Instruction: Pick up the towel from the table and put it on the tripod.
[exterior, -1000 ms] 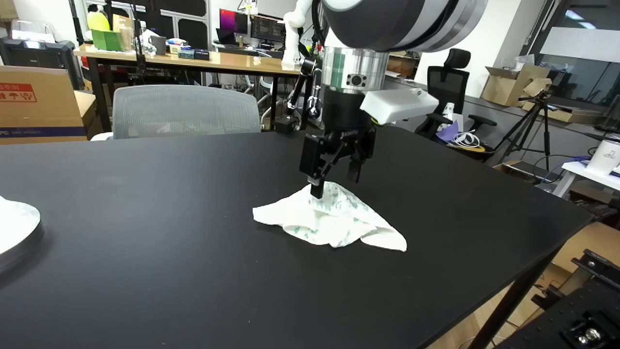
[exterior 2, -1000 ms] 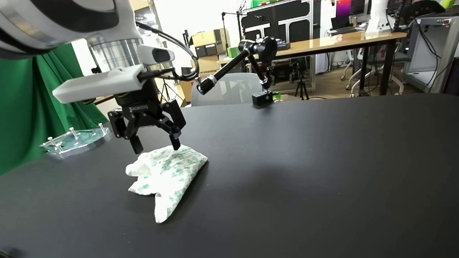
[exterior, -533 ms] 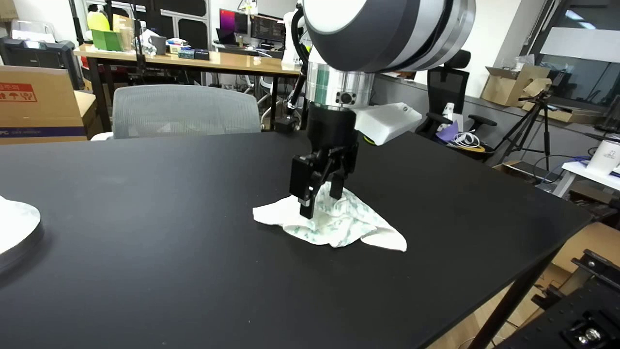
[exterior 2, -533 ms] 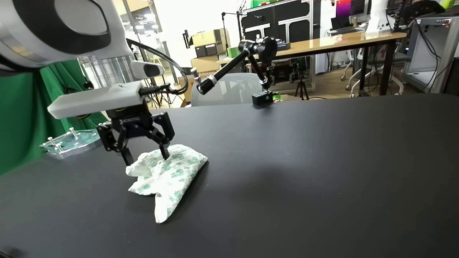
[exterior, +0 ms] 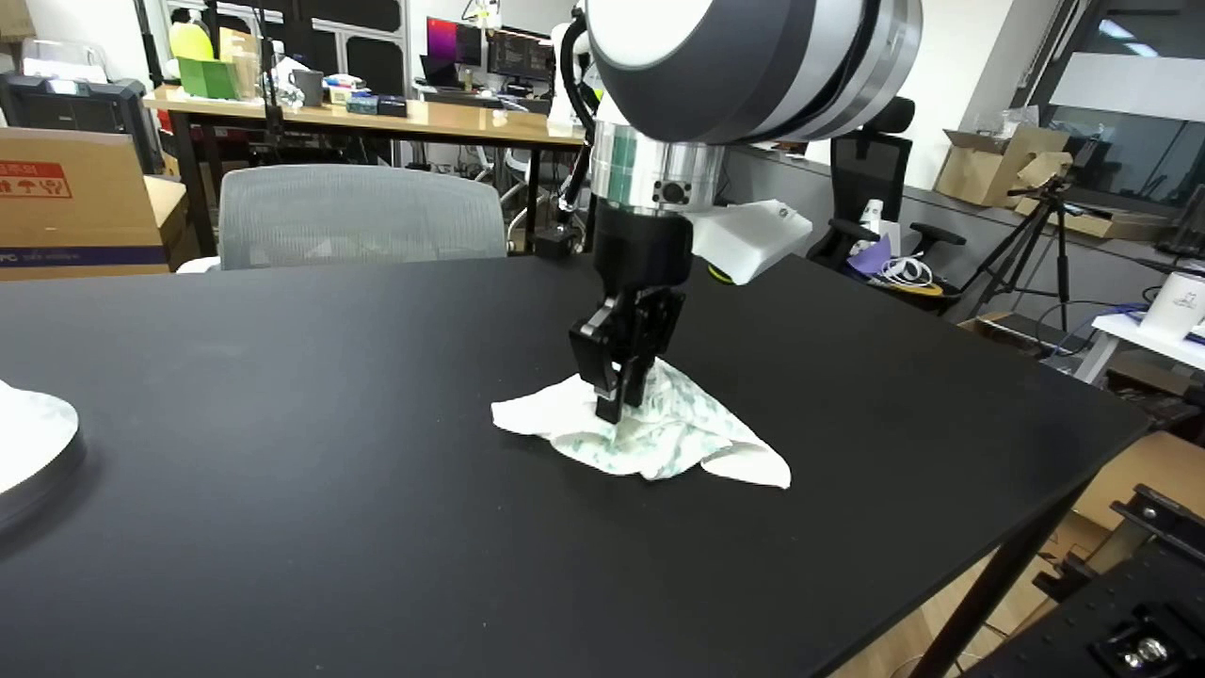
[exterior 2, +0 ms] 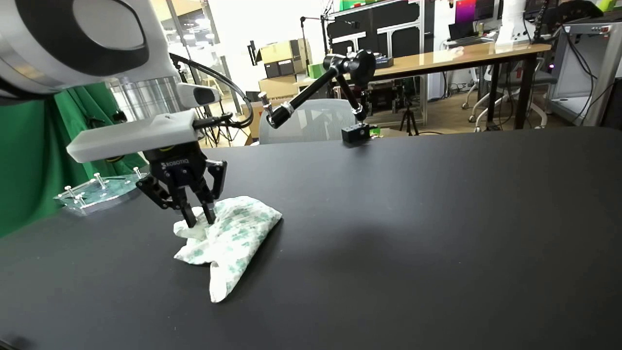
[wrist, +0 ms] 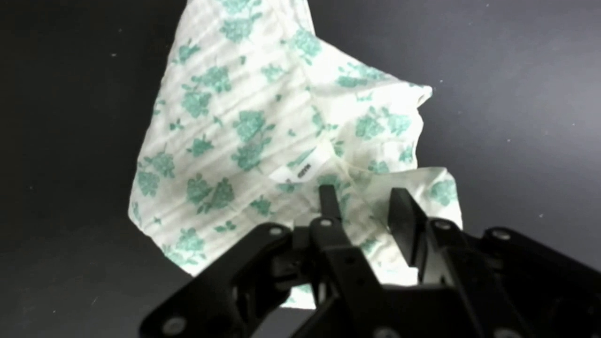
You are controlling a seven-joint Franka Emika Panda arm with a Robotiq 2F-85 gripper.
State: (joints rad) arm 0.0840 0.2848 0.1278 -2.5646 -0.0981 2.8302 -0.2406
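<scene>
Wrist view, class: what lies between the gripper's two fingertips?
The towel: a strip of it shows between the fingertips, which stand apart, in the wrist view.

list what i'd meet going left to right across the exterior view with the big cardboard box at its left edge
Cardboard box, gray mesh chair, towel, black office chair, tripod, white container. Gripper left out: it overlaps the towel.

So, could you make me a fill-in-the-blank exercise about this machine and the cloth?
1. The towel is white with a ____ floral pattern.
2. It lies on a table coloured ____.
3. The end effector has ____ fingers.
4. In the wrist view, those fingers stand ____, not touching each other.

Missing words: green; black; two; apart.
</scene>
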